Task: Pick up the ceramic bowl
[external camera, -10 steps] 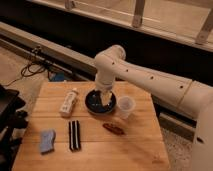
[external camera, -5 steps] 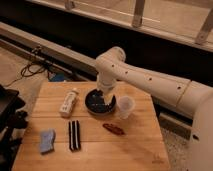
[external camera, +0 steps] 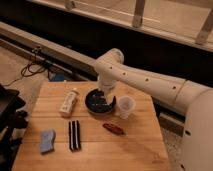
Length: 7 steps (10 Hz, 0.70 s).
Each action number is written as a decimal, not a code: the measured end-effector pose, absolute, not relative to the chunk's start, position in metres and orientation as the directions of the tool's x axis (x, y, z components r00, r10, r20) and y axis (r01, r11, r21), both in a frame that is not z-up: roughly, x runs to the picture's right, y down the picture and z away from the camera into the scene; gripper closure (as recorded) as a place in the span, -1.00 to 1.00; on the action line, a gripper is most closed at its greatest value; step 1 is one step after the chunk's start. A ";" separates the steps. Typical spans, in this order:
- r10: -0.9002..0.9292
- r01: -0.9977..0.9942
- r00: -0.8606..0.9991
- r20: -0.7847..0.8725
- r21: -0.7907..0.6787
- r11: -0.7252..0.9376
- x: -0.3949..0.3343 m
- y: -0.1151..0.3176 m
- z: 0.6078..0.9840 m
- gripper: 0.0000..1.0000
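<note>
The ceramic bowl is round, shallow, black and glossy. It sits on the wooden table near the far middle. My gripper hangs from the white arm straight over the bowl's right part, down at or inside its rim. The arm's wrist hides the bowl's right side. A clear plastic cup stands just right of the bowl.
A white bottle lies left of the bowl. A black and white striped bar and a blue sponge lie near the front left. A red-brown packet lies in front of the cup. Cables lie on the floor behind.
The gripper has stayed over the bowl and shifted very slightly. The bowl and other things have not moved.
</note>
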State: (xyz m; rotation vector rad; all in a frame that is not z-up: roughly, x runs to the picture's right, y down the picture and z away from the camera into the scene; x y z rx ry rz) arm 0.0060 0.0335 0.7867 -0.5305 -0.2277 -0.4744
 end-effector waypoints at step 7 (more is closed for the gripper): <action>-0.381 0.527 0.848 0.369 -0.494 0.692 -0.008 0.078 0.827 -0.30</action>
